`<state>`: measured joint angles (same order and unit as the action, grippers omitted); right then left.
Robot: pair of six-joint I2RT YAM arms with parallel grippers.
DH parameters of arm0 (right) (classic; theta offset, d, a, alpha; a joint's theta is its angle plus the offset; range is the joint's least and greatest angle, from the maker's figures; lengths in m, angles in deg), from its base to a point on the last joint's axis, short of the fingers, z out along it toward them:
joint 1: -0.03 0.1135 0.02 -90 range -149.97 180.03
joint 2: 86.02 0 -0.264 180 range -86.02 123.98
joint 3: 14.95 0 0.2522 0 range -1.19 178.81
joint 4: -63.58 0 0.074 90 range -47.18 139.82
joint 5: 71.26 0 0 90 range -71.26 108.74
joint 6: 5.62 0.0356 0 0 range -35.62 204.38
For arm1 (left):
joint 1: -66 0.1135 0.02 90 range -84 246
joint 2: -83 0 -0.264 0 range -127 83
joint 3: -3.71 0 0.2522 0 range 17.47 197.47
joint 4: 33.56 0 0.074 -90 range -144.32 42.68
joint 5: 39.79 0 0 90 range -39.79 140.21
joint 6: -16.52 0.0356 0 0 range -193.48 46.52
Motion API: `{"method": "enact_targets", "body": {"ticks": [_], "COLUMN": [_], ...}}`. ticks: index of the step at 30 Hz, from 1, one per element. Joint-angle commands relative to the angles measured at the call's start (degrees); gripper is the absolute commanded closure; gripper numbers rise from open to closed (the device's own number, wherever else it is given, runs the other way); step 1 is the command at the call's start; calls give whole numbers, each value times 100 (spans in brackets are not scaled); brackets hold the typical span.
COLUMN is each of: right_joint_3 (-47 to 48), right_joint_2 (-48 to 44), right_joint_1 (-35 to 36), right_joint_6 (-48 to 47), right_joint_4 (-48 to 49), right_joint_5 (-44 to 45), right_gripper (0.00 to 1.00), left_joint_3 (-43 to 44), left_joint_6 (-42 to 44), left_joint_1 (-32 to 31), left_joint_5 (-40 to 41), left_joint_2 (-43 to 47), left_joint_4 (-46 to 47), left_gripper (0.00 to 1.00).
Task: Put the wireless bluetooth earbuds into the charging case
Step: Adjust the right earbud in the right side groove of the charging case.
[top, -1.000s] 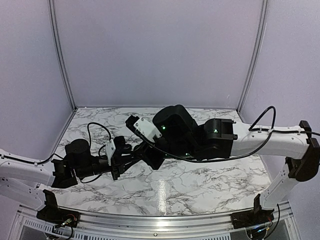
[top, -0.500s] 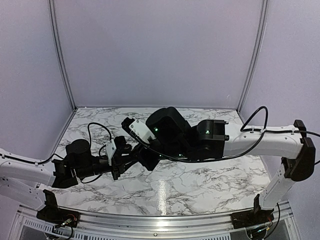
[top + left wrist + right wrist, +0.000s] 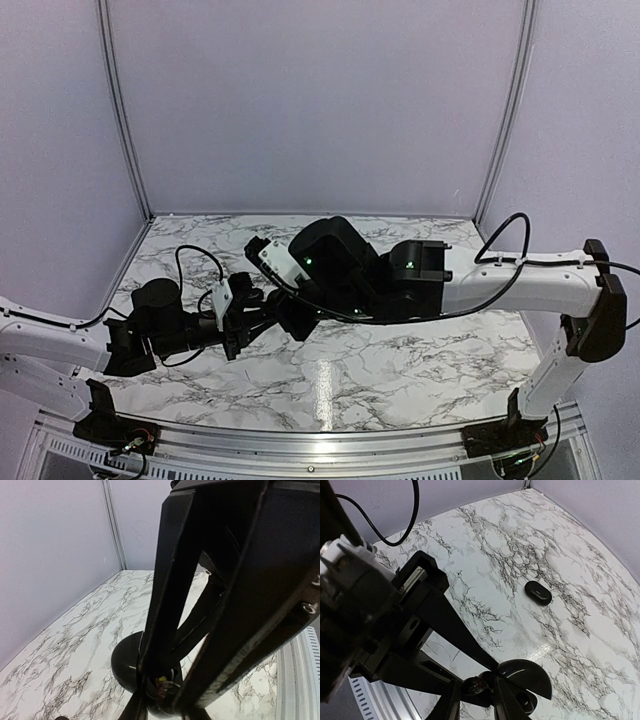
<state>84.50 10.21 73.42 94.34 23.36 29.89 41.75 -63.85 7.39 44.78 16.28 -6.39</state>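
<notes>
The charging case (image 3: 527, 677) is black and round, with its lid open. My left gripper (image 3: 165, 685) is shut on it well above the marble table; its long black fingers (image 3: 445, 625) reach in from the left of the right wrist view. My right gripper (image 3: 476, 700) is part open by a glossy black earbud (image 3: 480, 685) at the case's open mouth. A second earbud (image 3: 538, 592) lies loose on the table farther off. In the top view the two grippers (image 3: 262, 312) (image 3: 295, 318) meet at the table's middle-left, and the right arm hides the case and earbuds.
The marble table (image 3: 400, 360) is walled by pale panels at the back and sides, with a metal rail (image 3: 320, 440) along the near edge. A black cable (image 3: 190, 255) loops over the left arm. The right arm's bulky wrist (image 3: 340, 265) hangs over the table's centre.
The right arm has shifted left toward the left gripper, and its jaws have narrowed slightly. The left arm has stayed put with the case.
</notes>
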Motion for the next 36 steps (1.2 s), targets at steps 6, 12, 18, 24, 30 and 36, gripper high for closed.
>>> {"method": "enact_targets", "body": {"ticks": [6, 12, 18, 24, 30, 36], "right_joint_3": [194, 153, 133, 150, 142, 143], "right_joint_2": [-32, -51, -39, 18, 68, 106], "right_joint_1": [-96, -105, -120, -140, -140, -140], "right_joint_6": [103, 94, 90, 36, -2, 11], "right_joint_4": [-77, -96, -133, -243, -295, -267], "right_joint_5": [310, 354, 402, 501, 629, 667], "right_gripper": [81, 88, 92, 92, 78, 75], "left_joint_3": [165, 155, 160, 159, 190, 214], "left_joint_6": [61, 74, 79, 118, 180, 253], "left_joint_1": [-27, -28, -35, -44, -87, -145], "left_joint_5": [33, 43, 42, 31, 86, 157], "left_joint_2": [16, 42, 33, 23, -52, -137], "left_joint_4": [302, 302, 302, 302, 302, 302], "left_gripper": [100, 100, 100, 100, 100, 100]}}
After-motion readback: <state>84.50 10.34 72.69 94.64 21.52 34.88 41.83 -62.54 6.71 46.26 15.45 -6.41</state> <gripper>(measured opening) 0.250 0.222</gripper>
